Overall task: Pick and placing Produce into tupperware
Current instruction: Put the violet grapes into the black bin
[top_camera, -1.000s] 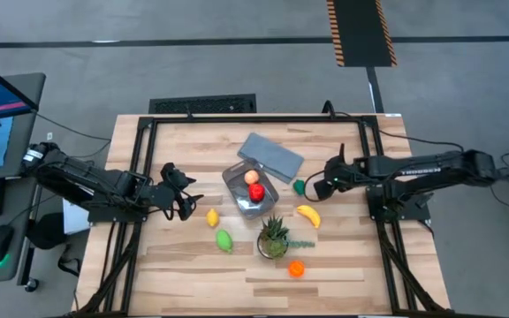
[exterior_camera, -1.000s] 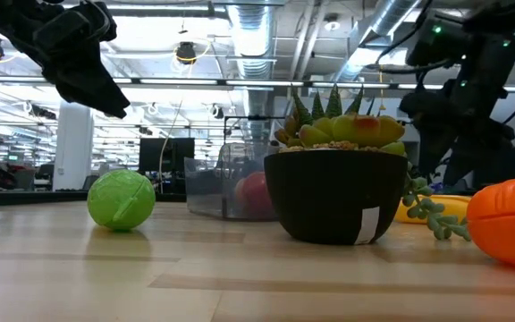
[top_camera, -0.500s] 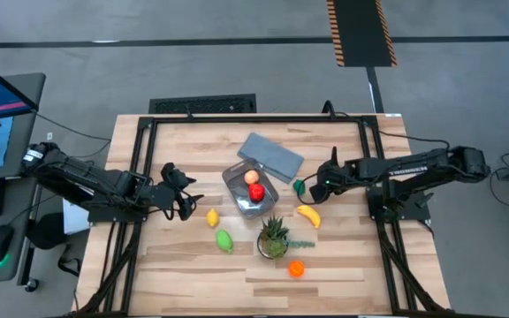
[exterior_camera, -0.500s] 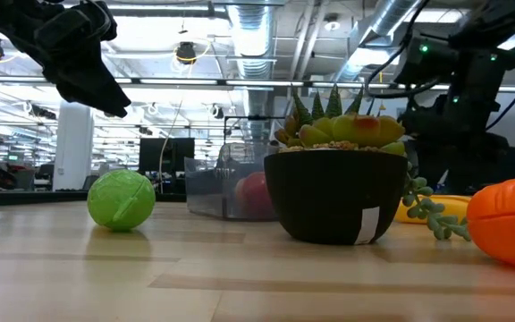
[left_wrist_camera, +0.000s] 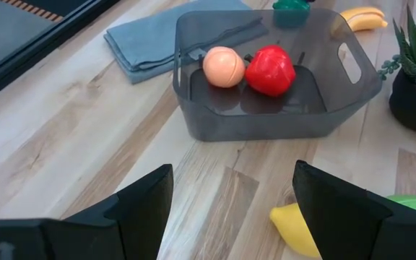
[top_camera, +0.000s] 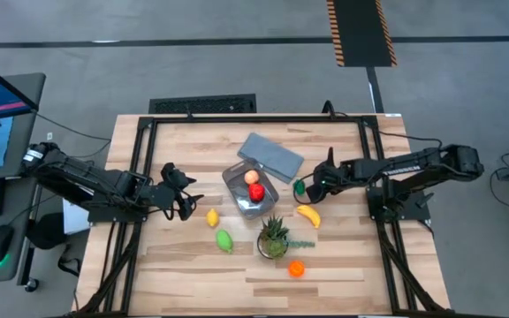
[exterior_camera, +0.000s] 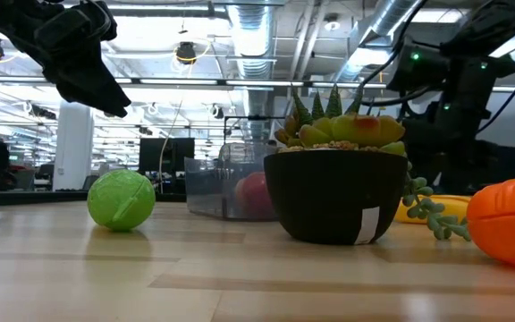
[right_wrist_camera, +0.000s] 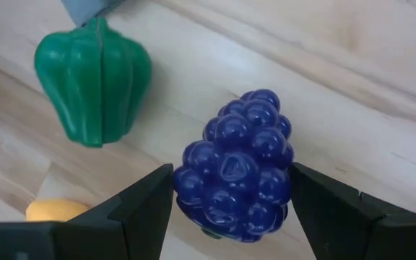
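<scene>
Right wrist view has the purple grape bunch (right_wrist_camera: 235,167) sitting right between your right gripper's (right_wrist_camera: 231,217) two fingers, one finger on each side but not closed up against it, so you haven't got hold of it yet. Just beside it lies a green pepper (right_wrist_camera: 94,78), with a bit of the yellow banana (right_wrist_camera: 53,210) showing past that. High view puts the right gripper (top_camera: 315,184) close beside the green pepper (top_camera: 300,186), between the tupperware (top_camera: 253,193) and the banana (top_camera: 307,215). The tub already holds a peach-coloured fruit (left_wrist_camera: 223,66) and a red one (left_wrist_camera: 269,70), seen clearly from the left wrist. So the step in hand looks like getting hold of the grapes. Next you need to close on the bunch, raise it enough to clear the tub wall, bring it across to the tub, get over the open part beside the two fruits, then let go. Mind the folded grey-blue cloth (top_camera: 270,155) touching the tub's far side and the potted plant (top_camera: 273,237) near its other end. Left gripper (top_camera: 180,196) waits well apart on the tub's other side, fingers spread and holding nothing, with a yellow lemon (top_camera: 212,217) and a green lime (top_camera: 224,239) near it. An orange piece (top_camera: 296,268) lies past the plant.
</scene>
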Robot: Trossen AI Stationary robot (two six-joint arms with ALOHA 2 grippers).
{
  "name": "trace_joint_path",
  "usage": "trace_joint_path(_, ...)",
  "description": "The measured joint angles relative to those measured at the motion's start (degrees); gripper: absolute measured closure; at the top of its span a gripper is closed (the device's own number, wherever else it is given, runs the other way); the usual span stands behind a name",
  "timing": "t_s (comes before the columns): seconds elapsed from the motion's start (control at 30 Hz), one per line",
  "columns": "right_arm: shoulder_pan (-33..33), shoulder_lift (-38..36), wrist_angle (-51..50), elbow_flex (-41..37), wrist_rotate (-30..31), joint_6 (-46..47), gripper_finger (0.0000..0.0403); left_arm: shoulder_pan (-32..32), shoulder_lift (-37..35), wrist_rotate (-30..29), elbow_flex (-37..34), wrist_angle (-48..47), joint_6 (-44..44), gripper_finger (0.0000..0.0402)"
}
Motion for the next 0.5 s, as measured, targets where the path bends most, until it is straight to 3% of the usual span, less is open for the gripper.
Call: trace_joint_path(0.5,-4.54,0.00,-0.40,0.00,-1.11,-1.47,0.0112,-0.02,0.00,0.15,0.00,0.01,-0.02,0.0129)
